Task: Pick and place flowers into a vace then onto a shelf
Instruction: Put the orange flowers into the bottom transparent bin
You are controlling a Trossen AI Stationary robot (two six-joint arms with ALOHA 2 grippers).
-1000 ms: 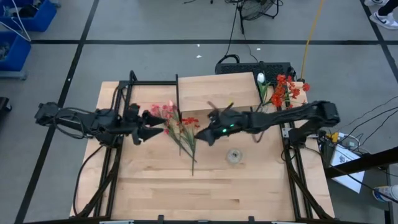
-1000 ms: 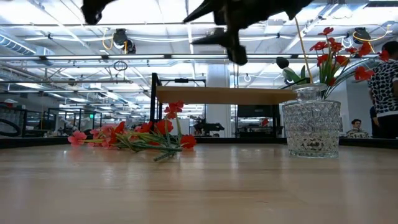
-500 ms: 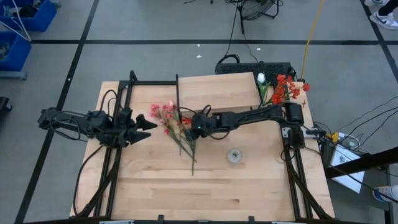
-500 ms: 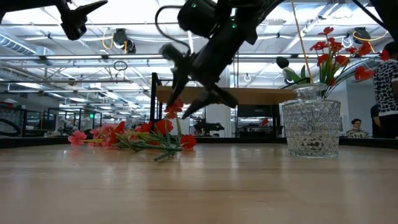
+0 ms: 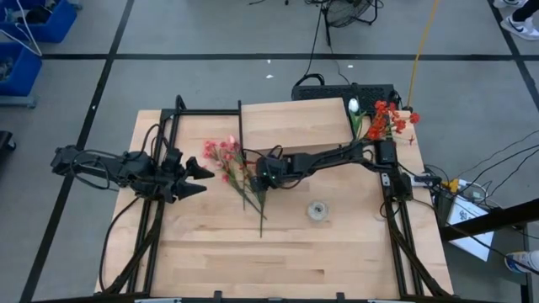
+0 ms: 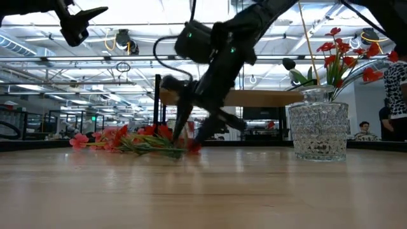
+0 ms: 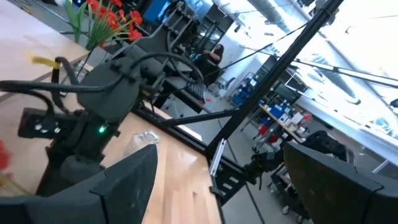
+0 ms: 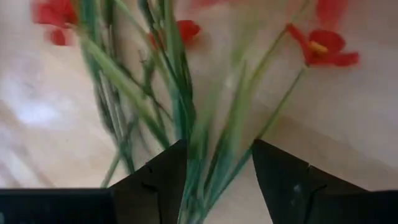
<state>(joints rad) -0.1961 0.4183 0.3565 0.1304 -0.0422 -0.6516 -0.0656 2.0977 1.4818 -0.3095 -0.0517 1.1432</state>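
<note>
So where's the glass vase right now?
In the high view the glass vase stands on the table, right of centre, in front of the shelf. It is a little right of the flowers lying flat, where the right gripper reaches down.

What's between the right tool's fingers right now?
Green stems of the flowers lying on the table run through the gap between the right tool's fingers, which stand apart around them; the right wrist view shows it.

Right gripper (image 5: 255, 178) low at tabletop centre, arm stretched leftward, jaws parted. Left gripper (image 5: 200, 178) raised at left side, jaws spread wide, empty.
</note>
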